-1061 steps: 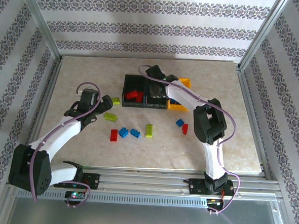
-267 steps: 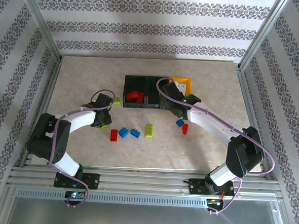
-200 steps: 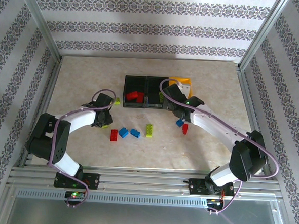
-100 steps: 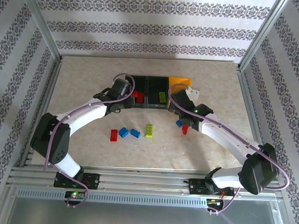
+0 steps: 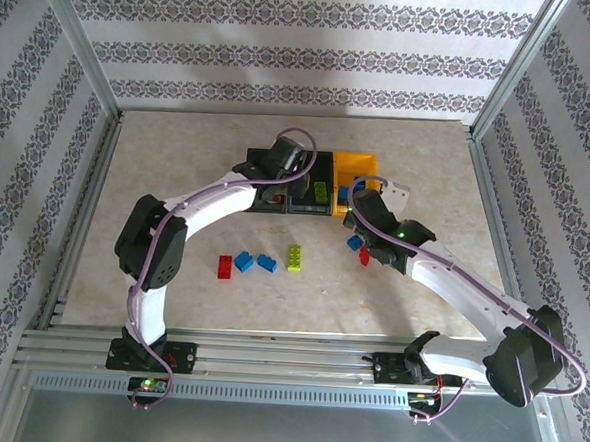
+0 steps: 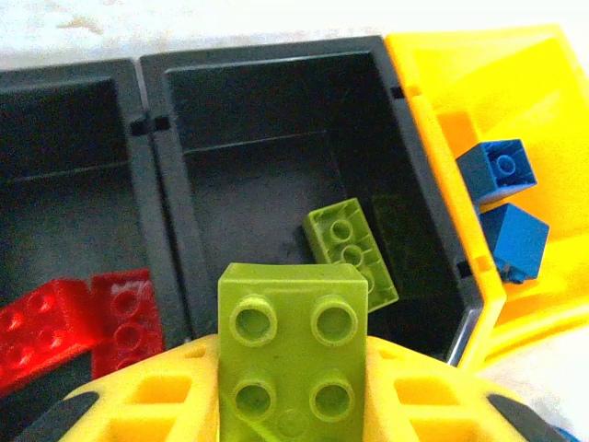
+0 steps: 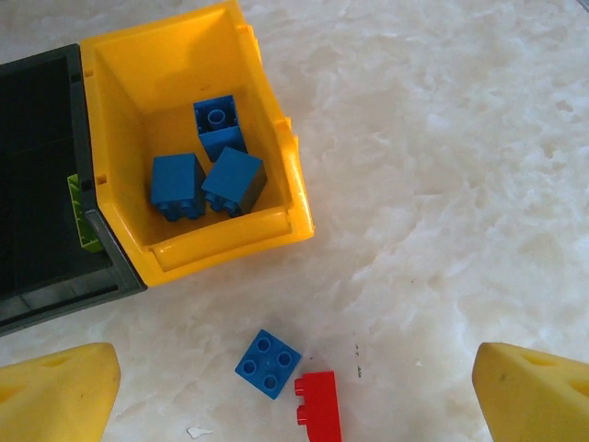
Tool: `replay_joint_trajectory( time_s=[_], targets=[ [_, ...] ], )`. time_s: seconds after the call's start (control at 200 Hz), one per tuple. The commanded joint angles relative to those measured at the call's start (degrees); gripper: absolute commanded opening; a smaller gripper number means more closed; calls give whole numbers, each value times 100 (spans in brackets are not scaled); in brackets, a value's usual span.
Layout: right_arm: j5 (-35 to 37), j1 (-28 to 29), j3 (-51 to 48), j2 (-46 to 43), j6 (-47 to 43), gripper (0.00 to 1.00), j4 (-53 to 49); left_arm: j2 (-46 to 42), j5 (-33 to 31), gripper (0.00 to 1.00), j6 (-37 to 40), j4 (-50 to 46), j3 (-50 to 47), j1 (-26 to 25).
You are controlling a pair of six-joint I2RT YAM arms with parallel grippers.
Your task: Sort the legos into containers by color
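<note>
Judged about halfway: 2 red legos (image 6: 55, 331) in the left black bin (image 6: 64, 120), 1 lime lego (image 6: 352, 249) in the middle black bin (image 6: 258, 129), 3 blue legos (image 7: 178, 187) in the yellow bin (image 7: 147, 55). Clamped in the left gripper (image 6: 293, 414) above the middle bin, another lime brick (image 6: 293, 322); right gripper (image 7: 296, 387) spread wide over a loose blue brick (image 7: 268, 363) and red brick (image 7: 318, 411). 4 more bricks (image 5: 243, 262) waiting on the table (image 5: 179, 154).

The marbled table (image 5: 169, 153) carries three joined containers (image 5: 353, 165) and scattered legos (image 5: 225, 266).
</note>
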Motion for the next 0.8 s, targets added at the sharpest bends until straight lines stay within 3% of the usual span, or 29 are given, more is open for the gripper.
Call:
replay_joint_trajectory(
  time_s=[0.0, 0.395, 0.59, 0.794],
  targets=[
    [164, -95, -165, -201, 194, 98, 3, 315, -241, 32, 308, -432, 474, -95],
    [-203, -331, -513, -391, 350, 98, -15, 1034, -501, 36, 451, -830, 1229, -167],
    [-1072, -717, -798, -290, 271, 98, 308, 1097, -466, 43, 406, -838, 1284, -188],
    [-1845, -985, -825, 72, -14, 91, 477, 1022, -393, 45, 354, -830, 1283, -202]
  ],
)
